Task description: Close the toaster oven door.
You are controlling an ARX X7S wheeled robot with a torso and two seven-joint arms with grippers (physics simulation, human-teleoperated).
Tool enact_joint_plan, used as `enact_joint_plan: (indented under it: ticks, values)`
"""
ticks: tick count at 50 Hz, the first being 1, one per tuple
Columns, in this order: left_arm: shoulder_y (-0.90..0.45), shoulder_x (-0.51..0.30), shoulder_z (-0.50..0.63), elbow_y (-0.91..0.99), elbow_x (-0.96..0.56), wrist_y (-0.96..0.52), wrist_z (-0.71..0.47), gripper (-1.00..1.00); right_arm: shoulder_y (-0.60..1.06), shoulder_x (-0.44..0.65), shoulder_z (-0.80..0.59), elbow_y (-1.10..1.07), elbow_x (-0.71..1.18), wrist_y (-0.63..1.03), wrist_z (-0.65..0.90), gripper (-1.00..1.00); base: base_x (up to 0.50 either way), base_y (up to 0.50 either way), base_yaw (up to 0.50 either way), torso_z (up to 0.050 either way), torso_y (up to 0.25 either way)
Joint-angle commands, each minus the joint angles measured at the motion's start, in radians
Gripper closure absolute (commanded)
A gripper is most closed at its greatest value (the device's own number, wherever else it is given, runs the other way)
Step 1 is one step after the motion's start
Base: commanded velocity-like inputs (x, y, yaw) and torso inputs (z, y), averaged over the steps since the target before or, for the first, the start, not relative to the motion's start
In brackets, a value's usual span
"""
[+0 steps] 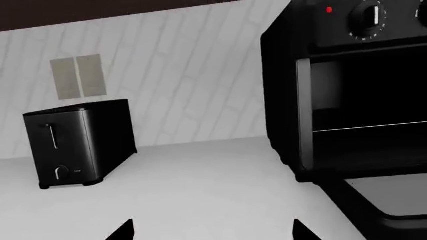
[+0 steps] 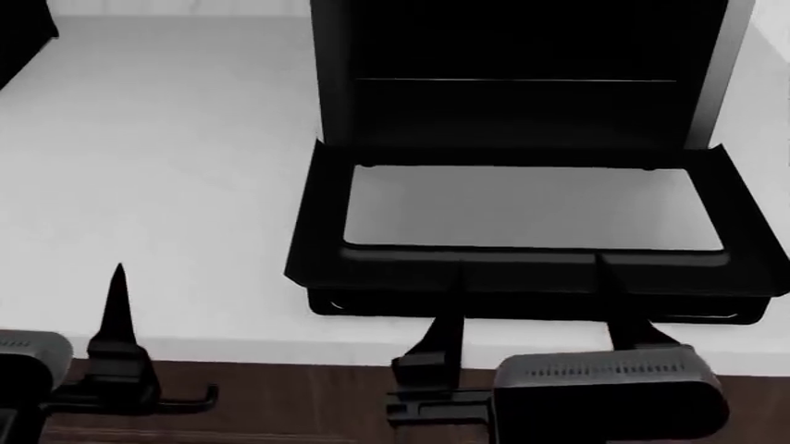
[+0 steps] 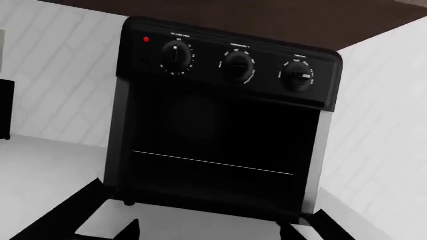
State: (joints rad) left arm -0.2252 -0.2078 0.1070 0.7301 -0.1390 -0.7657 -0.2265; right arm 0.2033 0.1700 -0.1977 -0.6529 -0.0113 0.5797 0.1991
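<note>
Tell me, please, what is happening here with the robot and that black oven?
A two-armed robot faces a toaster oven on a white counter. The toaster oven door is fully open, lying flat out toward the robot. The right gripper is open, its fingers at the bar handle on the door's front edge, though contact is unclear. The left gripper hangs to the side, holding nothing. A black toaster stands off to the left. The door is not yet closed.

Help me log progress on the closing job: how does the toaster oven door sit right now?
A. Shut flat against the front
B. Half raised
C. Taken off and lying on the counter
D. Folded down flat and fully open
D: in the head view the door lies flat in front of the toaster oven, whose dark inside and wire rack are exposed.
</note>
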Motion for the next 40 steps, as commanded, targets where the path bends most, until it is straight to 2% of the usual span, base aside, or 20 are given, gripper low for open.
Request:
enact_joint_plan:
  ticks: [1, 30, 35, 40]
  values:
    - [-0.013, -0.012, 0.007, 0.035, -0.007, -0.022, -0.001, -1.0, 0.013, 0.012, -0.006, -0.032, -0.002, 0.019, 0.008, -1.0, 0.0, 0.0, 0.0, 0.05, 0.0]
    - [-0.011, -0.022, 0.001, 0.012, -0.036, 0.006, 0.001, -1.0, 0.0, 0.025, -0.007, 0.018, 0.048, -0.027, 0.0, -1.0, 0.0, 0.0, 0.0, 0.05, 0.0]
    - [-0.004, -0.023, 0.005, 0.005, -0.025, 0.017, -0.012, -1.0, 0.0, 0.026, -0.004, 0.032, 0.06, -0.031, -0.002, -1.0, 0.46, 0.0, 0.0, 0.05, 0.0]
    - [0.005, -0.022, 0.003, -0.002, -0.028, 0.037, -0.013, -1.0, -0.002, 0.029, -0.005, 0.036, 0.061, -0.038, 0.002, -1.0, 0.5, 0.0, 0.0, 0.0, 0.0]
